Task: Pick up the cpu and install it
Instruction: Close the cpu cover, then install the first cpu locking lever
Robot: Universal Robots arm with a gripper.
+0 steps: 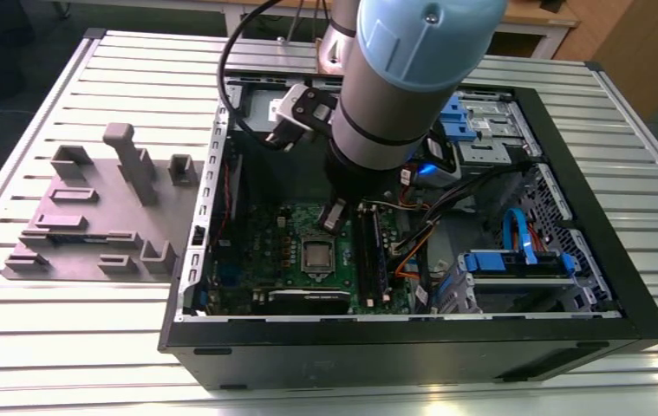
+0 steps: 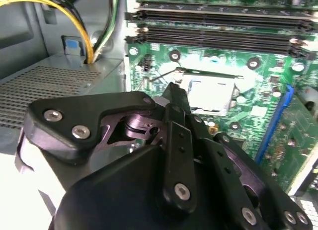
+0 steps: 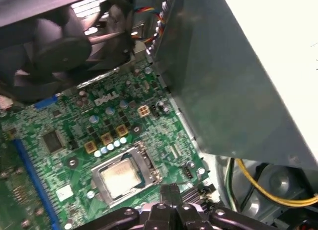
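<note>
Two jaws of the gripper (image 2: 174,88) look pressed together with nothing between them, and their tip hangs just above the socket frame (image 3: 149,163), near one of its edges. In the exterior view the gripper (image 1: 335,217) sits low inside the open computer case (image 1: 421,347), just short of the frame.

The cpu (image 3: 119,176) lies flat inside the socket frame on the green motherboard (image 3: 74,130), its pale metal top facing up. The second wrist view shows the cpu (image 2: 208,96) just past the jaw tip.

I judge the chip light, stiff and smooth on top. Its underside is probably delicate, so its two opposite thin edges would be the place to take hold. The frame closes in on those edges and leaves little purchase.

Room around the socket frame is tight:
- The memory slots (image 2: 218,34) run along one side of it.
- The grey power-supply box (image 3: 233,76) rises as a wall on another side, with yellow cables (image 3: 268,190) looping beside it.
- A black fan (image 3: 64,46) stands beyond the frame.

Straight above the frame looks like the only free space.
</note>
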